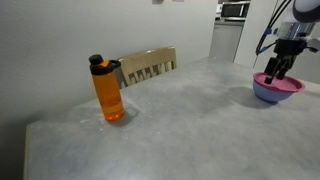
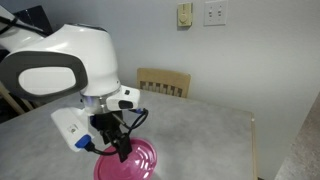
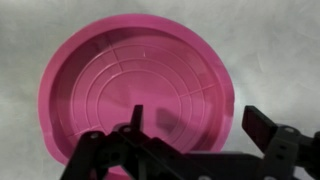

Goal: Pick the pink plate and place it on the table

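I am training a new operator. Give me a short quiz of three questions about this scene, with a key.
1. True or false: the pink plate lies directly on the table.
2. Which colour is the bottle on the table? A green, B orange, C white.
3. Fill in: in the wrist view, the jaws of the gripper stand ____.
Key: 1 false, it sits on the bowl; 2 B; 3 open.

I see a plain white wall (image 1: 60,30) behind everything. A wooden chair (image 1: 148,65) with slats stands close to it in both exterior views. Up on the wall I spot a white light switch (image 2: 214,13) and a small beige box (image 2: 185,14). A microwave (image 1: 234,10) sits far back.
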`<state>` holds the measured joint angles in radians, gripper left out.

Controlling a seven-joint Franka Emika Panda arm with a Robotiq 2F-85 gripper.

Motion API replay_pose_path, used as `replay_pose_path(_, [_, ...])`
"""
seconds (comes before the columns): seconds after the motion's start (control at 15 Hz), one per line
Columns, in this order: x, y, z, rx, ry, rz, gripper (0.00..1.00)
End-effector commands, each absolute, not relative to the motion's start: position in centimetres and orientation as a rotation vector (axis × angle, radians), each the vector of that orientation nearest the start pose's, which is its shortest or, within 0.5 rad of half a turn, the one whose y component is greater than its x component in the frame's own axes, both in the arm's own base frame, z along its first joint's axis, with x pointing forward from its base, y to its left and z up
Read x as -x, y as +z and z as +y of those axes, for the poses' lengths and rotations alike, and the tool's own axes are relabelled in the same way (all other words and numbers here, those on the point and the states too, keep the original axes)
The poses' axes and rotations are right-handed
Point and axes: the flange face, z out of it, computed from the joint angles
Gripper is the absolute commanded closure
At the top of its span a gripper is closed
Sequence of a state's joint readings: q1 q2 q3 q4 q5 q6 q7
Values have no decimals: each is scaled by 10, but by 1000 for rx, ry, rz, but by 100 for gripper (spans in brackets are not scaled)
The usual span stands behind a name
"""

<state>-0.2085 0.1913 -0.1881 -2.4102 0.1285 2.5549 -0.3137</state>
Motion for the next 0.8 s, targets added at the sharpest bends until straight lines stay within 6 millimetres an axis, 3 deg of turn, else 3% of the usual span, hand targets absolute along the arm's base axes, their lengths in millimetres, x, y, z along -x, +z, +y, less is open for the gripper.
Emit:
replay_pose_path(0.0, [-455, 226, -192, 3078, 22, 252, 0])
replay_pose_path(0.53, [-470, 198, -198, 3143, 142, 296, 0])
replay_pose_path(0.73, [-475, 193, -199, 3165, 171, 313, 7])
